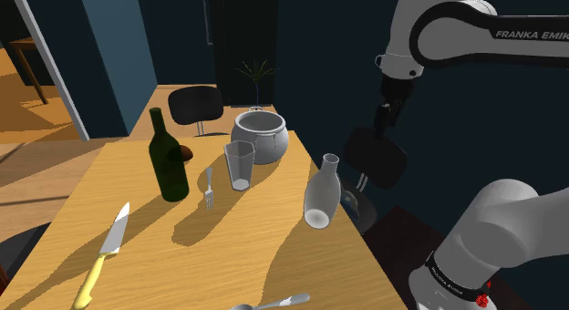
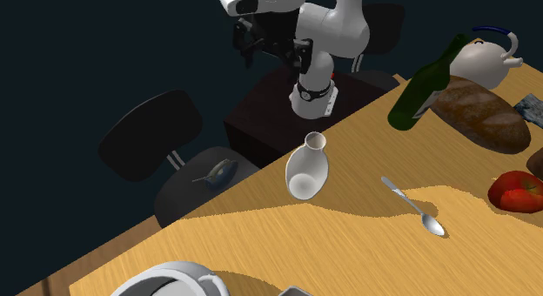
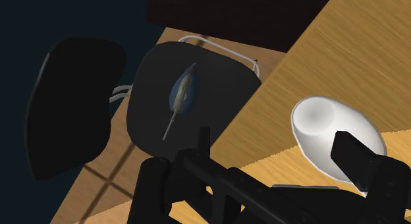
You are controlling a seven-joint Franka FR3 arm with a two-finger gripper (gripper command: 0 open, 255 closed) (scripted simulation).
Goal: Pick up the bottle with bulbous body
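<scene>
- Gripper (image 1: 390, 112): the black fingers stand wide apart and hold nothing. The hand hangs off the table's edge, above a black chair (image 1: 374, 160).
- Chair: the seat carries a small blue-grey leaf-shaped item (image 3: 181, 97). The chair back rises beneath the hand and is judged the likeliest thing to foul a descent.
- White bulbous bottle (image 1: 322, 194): the target. It stands upright on the wooden table (image 1: 274, 253) near the chair-side edge, about seven o'clock from the gripper in the shoulder view.
- Approach, as judged: carry the hand over the table first, then lower it. The narrow neck under the flared lip looks a surer hold than the round belly. Centre it between the fingers, close gently and lift straight.
- Glass tumbler (image 1: 239, 165) and fork (image 1: 208, 188): about nine o'clock from the bottle, apart from it, no obstruction.
- Grey pot (image 1: 259, 135): about ten o'clock, farther back.
- Green wine bottle (image 1: 169, 158): nine o'clock, well apart.
- Yellow-handled knife (image 1: 105, 253): between eight and nine o'clock, farthest.
</scene>
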